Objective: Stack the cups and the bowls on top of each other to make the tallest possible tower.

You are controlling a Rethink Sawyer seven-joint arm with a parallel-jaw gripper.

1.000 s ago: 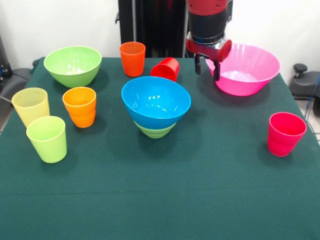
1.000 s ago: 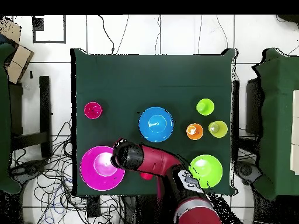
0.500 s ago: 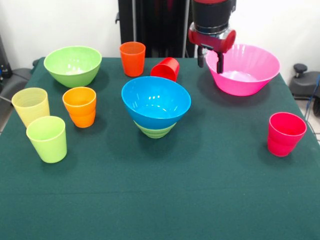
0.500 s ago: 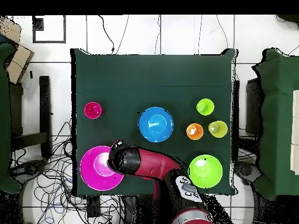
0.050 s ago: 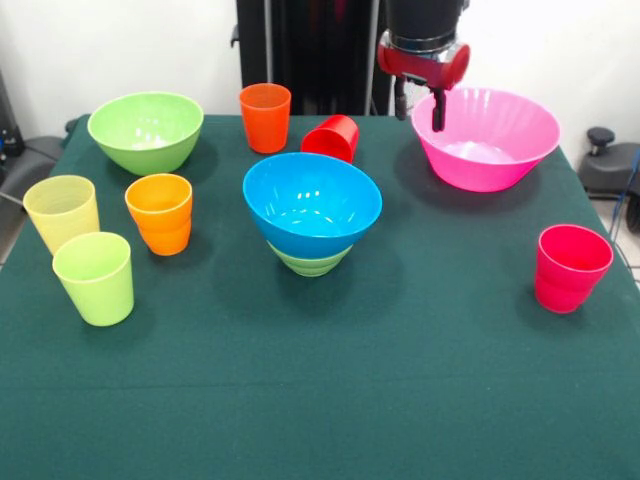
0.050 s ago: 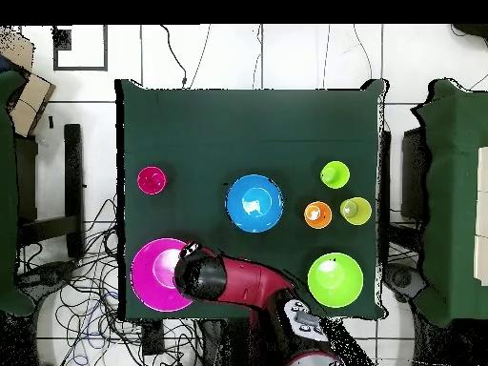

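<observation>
Open pincer (image 5: 419,108) hovers over the pink bowl (image 5: 490,140) rim, empty

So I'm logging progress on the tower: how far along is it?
Barely begun. Done: the blue bowl sits on the small green bowl. In hand: nothing; the tool hangs open and empty at the pink bowl rim. Left: the large green bowl and all six cups, the red cup lying tipped.

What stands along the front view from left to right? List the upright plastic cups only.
Pale yellow plastic cup → lime green plastic cup → light orange plastic cup → deep orange plastic cup → pinkish-red plastic cup. The red cup lying on its side is left out.
</observation>
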